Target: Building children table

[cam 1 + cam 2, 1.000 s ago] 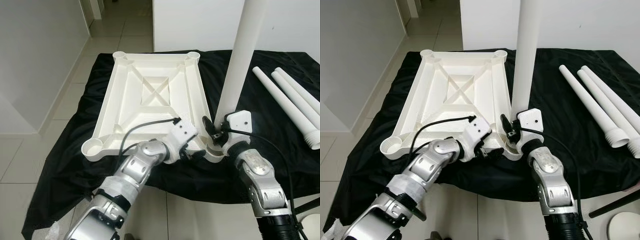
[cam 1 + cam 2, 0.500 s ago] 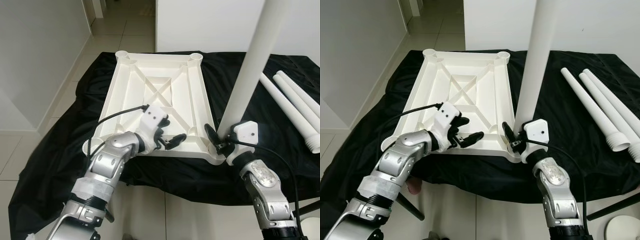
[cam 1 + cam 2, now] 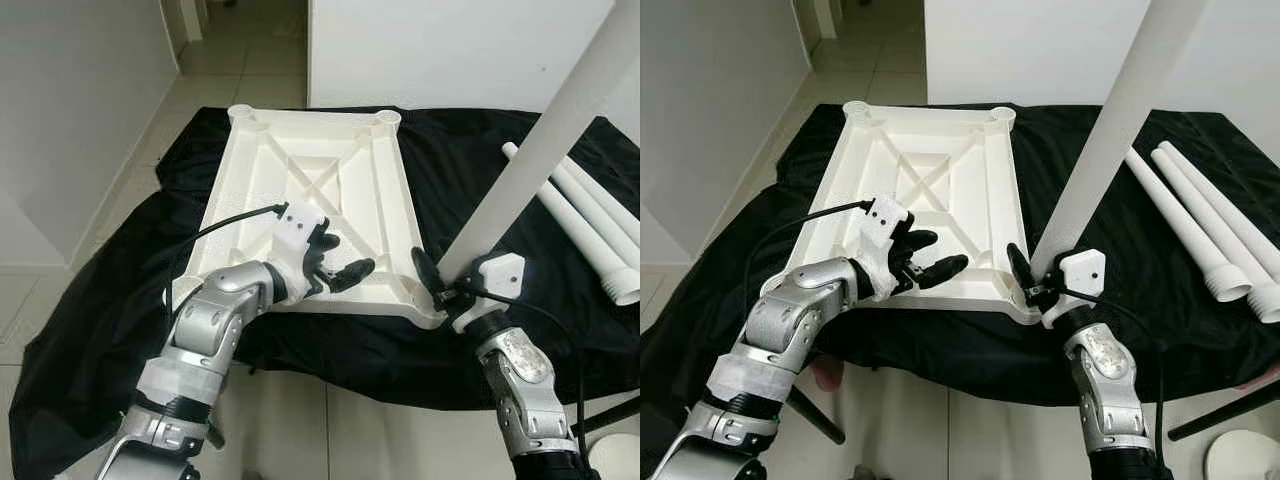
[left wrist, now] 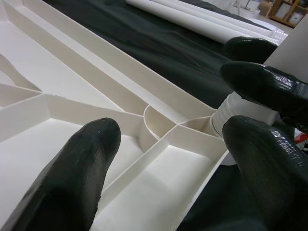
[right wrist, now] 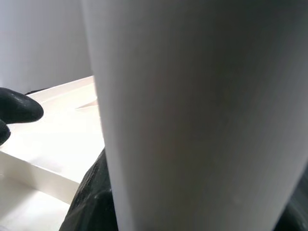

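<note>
The white table top (image 3: 300, 190) lies upside down on a black cloth, ribs facing up. A long white table leg (image 3: 540, 150) stands with its base at the near right corner socket (image 4: 240, 108) and leans to the right. My right gripper (image 3: 440, 285) is shut on the leg just above that base; the leg (image 5: 192, 115) is close in front of the right wrist camera. My left gripper (image 3: 340, 262) is open over the near part of the table top, left of the leg, and holds nothing. Its fingers (image 4: 67, 178) hang above the ribs.
Spare white legs (image 3: 590, 230) lie side by side on the cloth (image 3: 470, 160) at the right. The cloth's near edge hangs just in front of me. Tiled floor and a wall are on the left; a dark rod (image 3: 1220, 415) and a white disc (image 3: 1240, 460) sit low right.
The leg has tipped from near upright to leaning right. My left gripper has left the near right corner, moved left over the table top and opened.
</note>
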